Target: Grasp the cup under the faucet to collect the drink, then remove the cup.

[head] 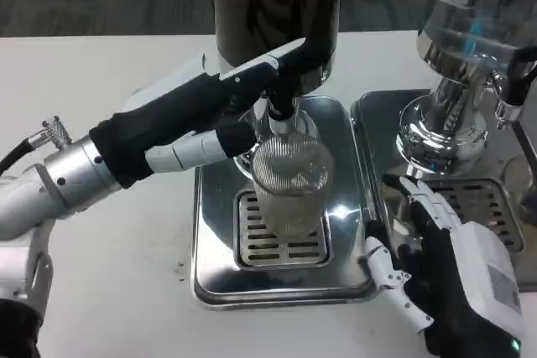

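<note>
reaching over the steel drip tray, the left hand is pressed on the black faucet; whether it grips cannot be told. the ribbed clear cup is untouched beside the spread-fingered, empty right hand.

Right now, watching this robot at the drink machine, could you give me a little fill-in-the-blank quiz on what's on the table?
1. The ribbed clear cup stands on the slotted grate of the ____ drip tray.
2. The hand reaching up to the faucet is the robot's ____ hand.
3. The right hand waits with fingers ____, holding nothing.

Missing words: left; left; apart
</note>
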`<move>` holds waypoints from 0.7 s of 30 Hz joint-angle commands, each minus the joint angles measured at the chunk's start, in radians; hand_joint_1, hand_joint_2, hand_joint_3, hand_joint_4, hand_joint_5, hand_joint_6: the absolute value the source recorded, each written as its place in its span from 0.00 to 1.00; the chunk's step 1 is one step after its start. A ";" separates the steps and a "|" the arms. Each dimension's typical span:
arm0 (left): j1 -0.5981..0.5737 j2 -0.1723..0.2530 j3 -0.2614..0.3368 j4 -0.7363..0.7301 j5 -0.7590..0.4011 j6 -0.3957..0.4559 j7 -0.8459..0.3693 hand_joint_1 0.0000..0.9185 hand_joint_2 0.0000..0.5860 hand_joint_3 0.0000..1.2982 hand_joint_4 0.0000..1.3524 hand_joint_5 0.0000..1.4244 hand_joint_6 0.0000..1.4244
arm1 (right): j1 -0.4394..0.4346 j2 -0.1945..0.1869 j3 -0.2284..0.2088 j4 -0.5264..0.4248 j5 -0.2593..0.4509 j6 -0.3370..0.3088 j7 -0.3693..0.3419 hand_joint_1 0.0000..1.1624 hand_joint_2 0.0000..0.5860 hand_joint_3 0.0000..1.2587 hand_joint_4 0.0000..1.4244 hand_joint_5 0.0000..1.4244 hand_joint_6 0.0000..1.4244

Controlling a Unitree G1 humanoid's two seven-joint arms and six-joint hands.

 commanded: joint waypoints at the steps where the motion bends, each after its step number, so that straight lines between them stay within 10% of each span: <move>1: -0.012 0.012 -0.028 0.015 0.035 -0.036 0.000 0.00 0.10 0.04 0.00 0.00 0.06 | -0.010 -0.002 0.000 0.002 0.002 0.022 0.015 0.18 0.78 0.13 0.06 0.05 0.14; 21: -0.013 0.044 -0.068 0.027 0.094 -0.159 0.089 0.00 0.11 0.04 0.00 0.00 0.07 | -0.035 0.010 0.001 -0.004 0.013 0.065 0.051 0.18 0.77 0.10 0.02 0.01 0.12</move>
